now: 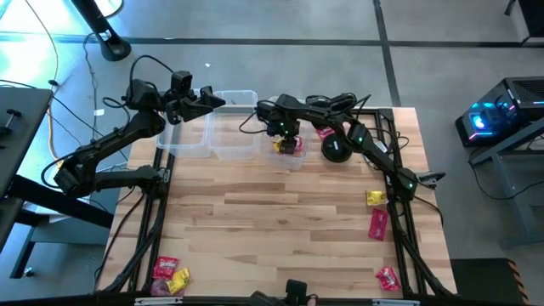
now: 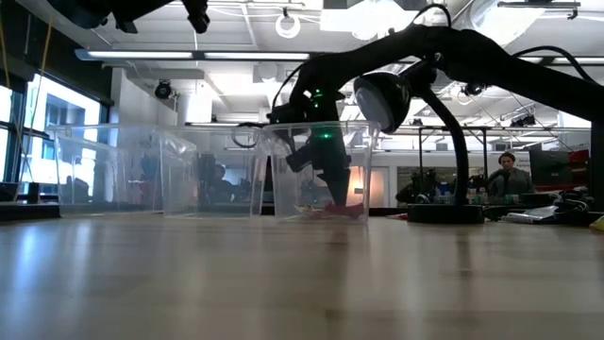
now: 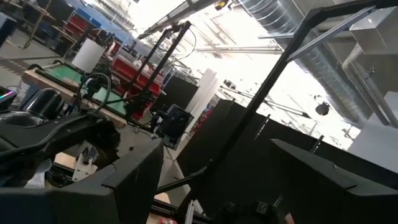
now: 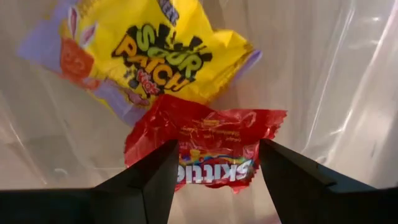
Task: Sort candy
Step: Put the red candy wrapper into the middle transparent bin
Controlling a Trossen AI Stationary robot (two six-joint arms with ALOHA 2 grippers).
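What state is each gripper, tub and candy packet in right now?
Right gripper: open, inside the right tub, over the red packet.
Left gripper: open, raised above the left tub.
Right tub: upright, holds two packets.
Red packet: lying in the tub, not gripped.
Yellow packet: lying beside it, crumpled.
Left tub: upright, looks empty.
Middle tub: upright, looks empty.

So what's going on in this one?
The robot is sorting candy into clear tubs. The right gripper is down inside the rightmost tub, fingers open around a red packet that lies beside a yellow packet. The left gripper waits, open, above the other tubs. More packets lie loose near the table's edges.
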